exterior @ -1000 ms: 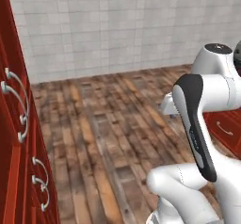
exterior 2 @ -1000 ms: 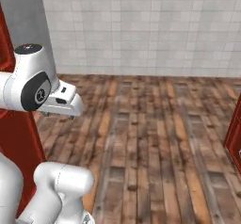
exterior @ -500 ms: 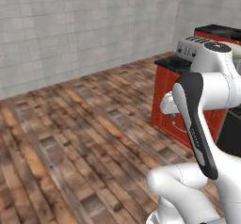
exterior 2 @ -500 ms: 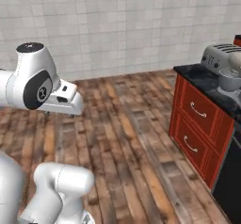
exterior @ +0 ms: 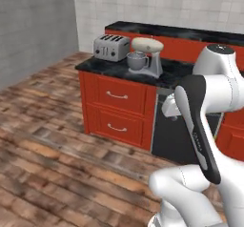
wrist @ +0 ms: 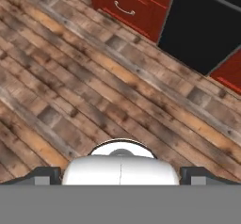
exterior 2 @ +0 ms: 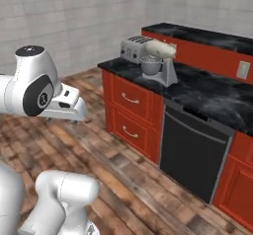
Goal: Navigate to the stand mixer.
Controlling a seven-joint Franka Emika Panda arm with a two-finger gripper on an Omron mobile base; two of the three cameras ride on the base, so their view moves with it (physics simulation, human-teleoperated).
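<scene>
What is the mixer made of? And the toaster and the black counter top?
The stand mixer looks like smooth cream plastic or painted metal on top, with a shiny silver bowl, probably metal. The toaster looks like brushed silver metal. The countertop looks like polished dark stone, black with pale flecks. It is all rendered, so these are guesses.

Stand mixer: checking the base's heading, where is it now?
The stand mixer stands on the dark counter, right of the silver toaster, above the red drawers.

Toaster [exterior: 111, 47]: boxy, silver, 4 slots, on the black counter [exterior 2: 207, 91] near its end.
Cabinet [exterior: 119, 109]: red, 2 drawers with silver handles.
Dishwasher [exterior 2: 192, 152]: black panel under the counter.
Floor [wrist: 94, 100]: wood planks.
</scene>
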